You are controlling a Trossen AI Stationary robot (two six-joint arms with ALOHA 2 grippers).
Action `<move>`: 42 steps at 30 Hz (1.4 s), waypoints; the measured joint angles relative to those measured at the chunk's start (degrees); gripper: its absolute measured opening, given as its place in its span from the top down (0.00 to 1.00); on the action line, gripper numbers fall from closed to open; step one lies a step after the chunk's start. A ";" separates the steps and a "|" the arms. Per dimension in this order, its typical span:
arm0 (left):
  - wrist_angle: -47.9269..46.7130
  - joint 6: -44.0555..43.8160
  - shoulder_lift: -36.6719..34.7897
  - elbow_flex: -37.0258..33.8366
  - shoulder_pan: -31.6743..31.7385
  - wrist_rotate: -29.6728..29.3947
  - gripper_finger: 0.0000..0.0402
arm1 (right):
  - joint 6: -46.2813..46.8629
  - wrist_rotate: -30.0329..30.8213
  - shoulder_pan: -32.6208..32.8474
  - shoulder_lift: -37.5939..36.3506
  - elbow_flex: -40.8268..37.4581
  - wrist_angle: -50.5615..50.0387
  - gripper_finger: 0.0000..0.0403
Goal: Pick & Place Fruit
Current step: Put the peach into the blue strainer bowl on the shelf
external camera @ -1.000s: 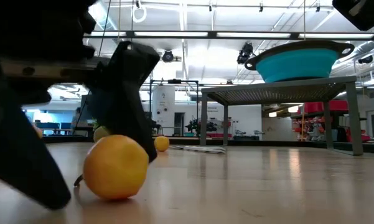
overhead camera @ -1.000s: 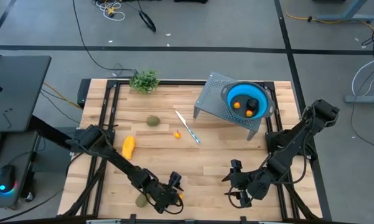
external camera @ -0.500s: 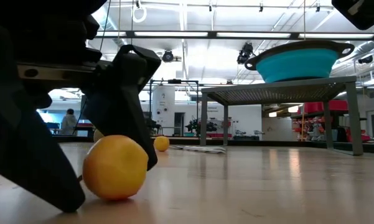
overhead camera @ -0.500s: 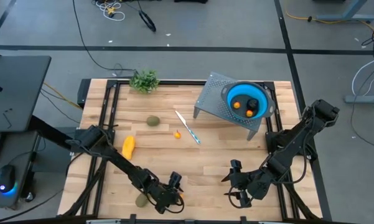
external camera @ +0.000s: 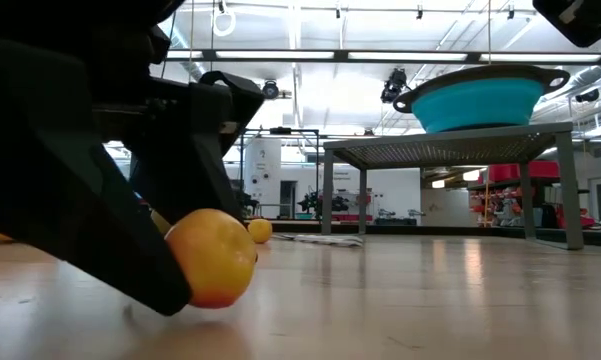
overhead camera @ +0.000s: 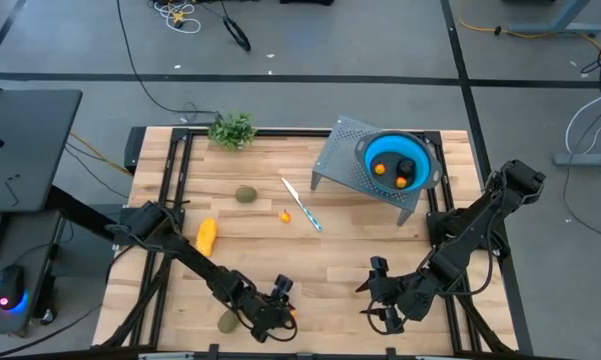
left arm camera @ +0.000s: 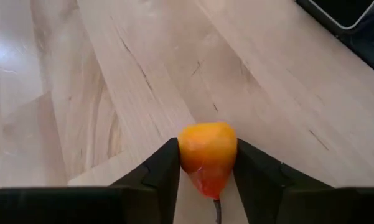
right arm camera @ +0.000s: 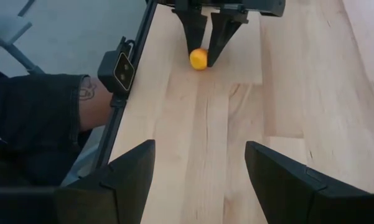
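Observation:
A small orange fruit [left arm camera: 206, 146] sits at the table's near edge between the fingers of my left gripper [overhead camera: 283, 312], which is shut on it. My right gripper [overhead camera: 366, 298] hovers open and holds nothing, to the right of the fruit and near the front edge. On the wood farther back lie a yellow oblong fruit [overhead camera: 207, 236], an olive oval [overhead camera: 245, 194] and a tiny orange one [overhead camera: 285, 214]. A second olive oval [overhead camera: 226, 322] lies beside my left arm. A blue bowl [overhead camera: 417, 152] holds two orange pieces [overhead camera: 381, 169] and a dark round one [overhead camera: 406, 166]. My left gripper pinches the orange fruit by its two opposite sides [left arm camera: 184, 155] between its two fingers [left arm camera: 160, 174]. The fingers slant down at it from the table's left. The fruit [external camera: 220, 255] stays low at the table top; I cannot tell whether it is lifted clear.
The bowl stands on a grey perforated stand [overhead camera: 338, 155] at the back right. A blue-handled knife [overhead camera: 302, 203] lies mid-table and a leafy sprig [overhead camera: 232, 129] at the far edge. A person's leg in dark shorts is just off the near edge.
My left gripper's fingers have shut in on the orange fruit, from standing apart from it to touching both its sides. In the low view the fruit has shifted slightly to the right between them.

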 joint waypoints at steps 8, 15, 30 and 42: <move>0.23 0.05 -0.45 -0.03 0.47 -3.28 0.64 | -0.46 4.39 0.02 0.00 0.00 0.43 0.36; 4.78 4.21 -4.16 -0.03 1.81 -11.00 0.65 | -5.63 9.22 -0.02 0.00 -0.04 4.17 0.36; 15.74 -22.46 -7.93 -0.01 13.11 18.94 0.63 | -40.30 12.93 -1.16 0.16 -0.04 20.65 0.36; 22.20 -31.34 -7.96 0.01 18.64 27.80 0.63 | -40.57 7.74 -3.99 4.87 -0.04 24.40 0.36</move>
